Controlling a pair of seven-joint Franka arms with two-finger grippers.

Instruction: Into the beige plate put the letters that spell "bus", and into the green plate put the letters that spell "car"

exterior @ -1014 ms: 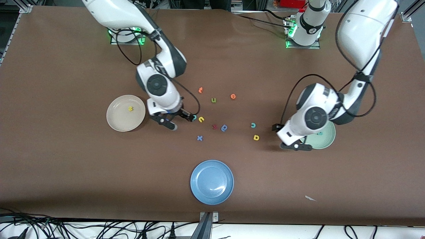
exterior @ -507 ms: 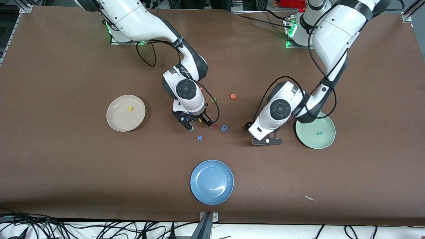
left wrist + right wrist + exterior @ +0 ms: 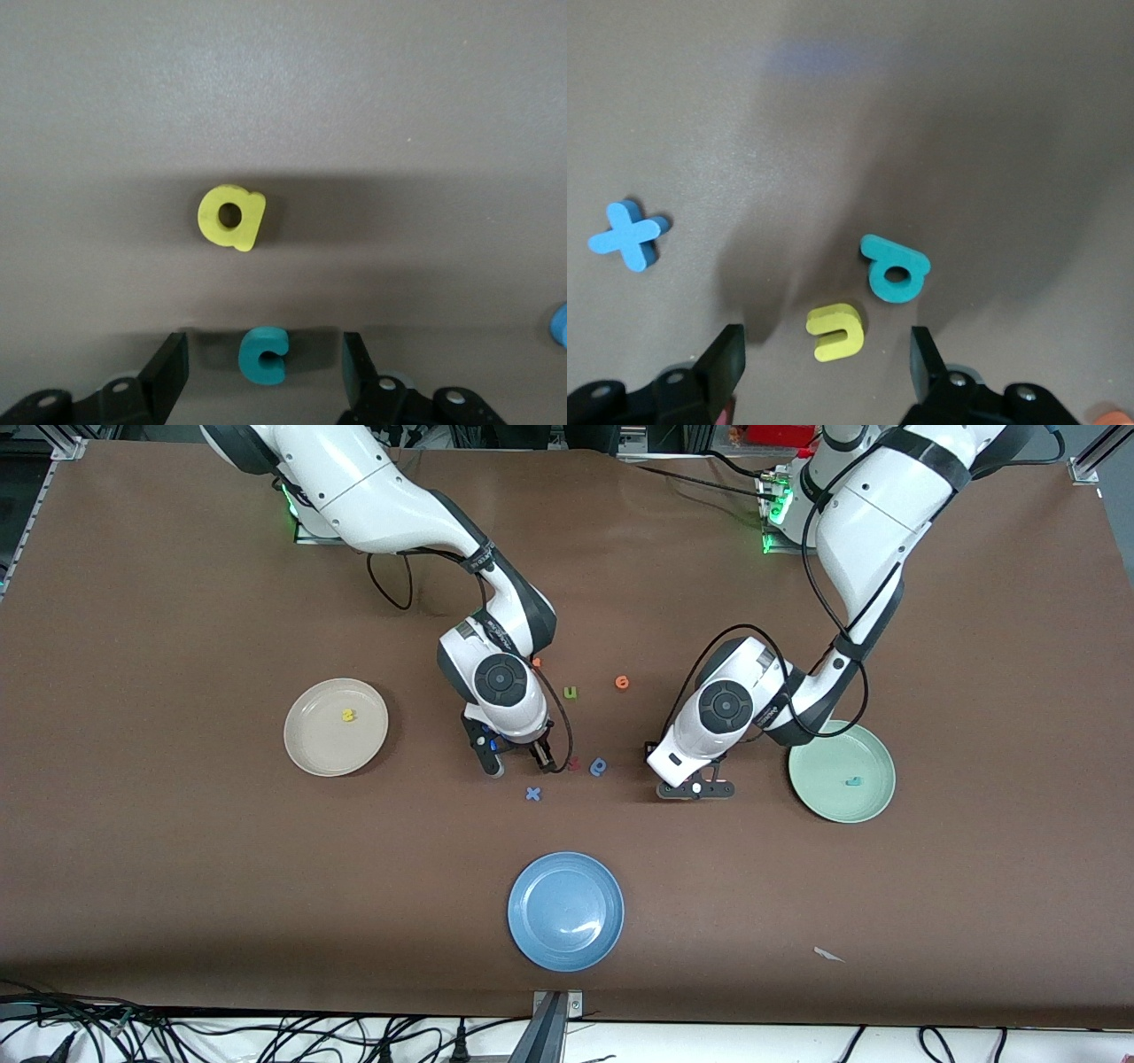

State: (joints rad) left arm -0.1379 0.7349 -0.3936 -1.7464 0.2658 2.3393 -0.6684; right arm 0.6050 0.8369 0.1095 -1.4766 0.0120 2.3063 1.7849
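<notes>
Beige plate on brown table.

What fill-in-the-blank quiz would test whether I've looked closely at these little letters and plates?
1. The c between the open left tool's fingers is coloured ___.
2. The yellow letter between the open right tool's fingers is a ___.
3. The beige plate holds one small letter, coloured ___.
4. The x is coloured ___.

Missing words: teal; u; yellow; blue.
</notes>
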